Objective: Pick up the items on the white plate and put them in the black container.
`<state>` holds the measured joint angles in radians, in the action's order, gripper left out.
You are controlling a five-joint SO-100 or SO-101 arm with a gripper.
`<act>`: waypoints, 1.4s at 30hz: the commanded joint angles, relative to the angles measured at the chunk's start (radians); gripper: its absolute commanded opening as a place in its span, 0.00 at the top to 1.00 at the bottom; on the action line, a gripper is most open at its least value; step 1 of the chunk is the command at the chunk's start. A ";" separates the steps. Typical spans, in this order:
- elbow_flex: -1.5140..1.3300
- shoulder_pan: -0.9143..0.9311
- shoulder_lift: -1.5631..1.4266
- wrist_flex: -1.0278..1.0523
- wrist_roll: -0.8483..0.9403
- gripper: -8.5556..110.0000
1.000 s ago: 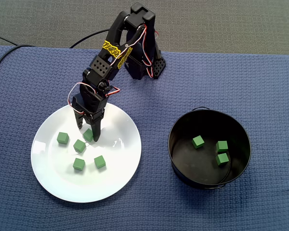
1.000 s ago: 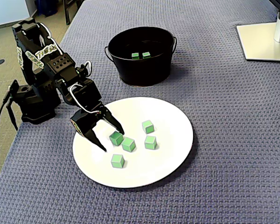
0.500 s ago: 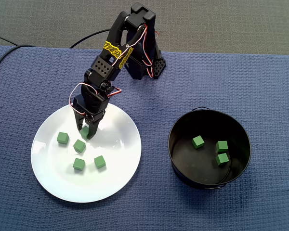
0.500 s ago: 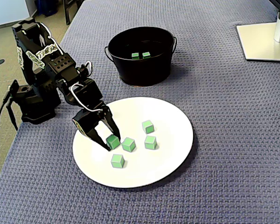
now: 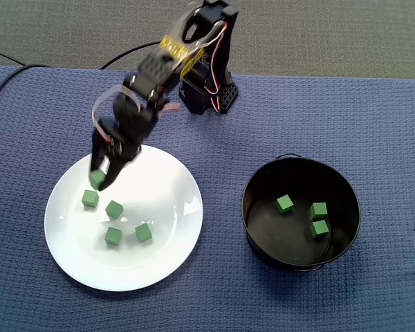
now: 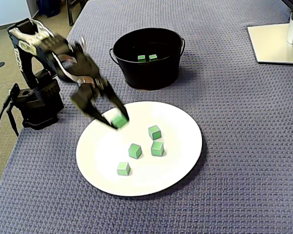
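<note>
My gripper (image 5: pixel 99 181) hangs blurred above the left part of the white plate (image 5: pixel 162 197), shut on a green cube (image 5: pixel 97 177). In the other fixed view the gripper (image 6: pixel 116 122) holds that cube (image 6: pixel 119 120) lifted over the plate's (image 6: pixel 178 146) far left rim. Several more green cubes lie on the plate, among them one (image 5: pixel 90 199) just below the gripper and one (image 6: pixel 135 150) near the middle. The black container (image 5: pixel 251 235) stands to the right of the plate, with three green cubes (image 5: pixel 284 203) inside. In the other view, the container (image 6: pixel 146 75) lies beyond the plate.
The arm's black base (image 5: pixel 209 93) stands behind the plate on the blue woven cloth (image 5: pixel 373 124). A black cable (image 5: pixel 3 77) runs off at the left. A white monitor stand (image 6: pixel 276 41) occupies the far right corner.
The gripper shut on a cube on the plate, then rose and swung leftward with it. The arm is motion-blurred now. The other cubes have not moved.
</note>
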<state>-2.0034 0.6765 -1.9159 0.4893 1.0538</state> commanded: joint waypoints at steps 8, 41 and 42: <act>0.742 -0.531 -0.299 0.644 -0.302 0.93; 0.400 -1.190 0.420 0.379 -0.298 0.78; 0.391 -1.184 0.419 0.379 -0.295 0.75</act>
<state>-1.5969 -0.5369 -1.4880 0.8974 0.7501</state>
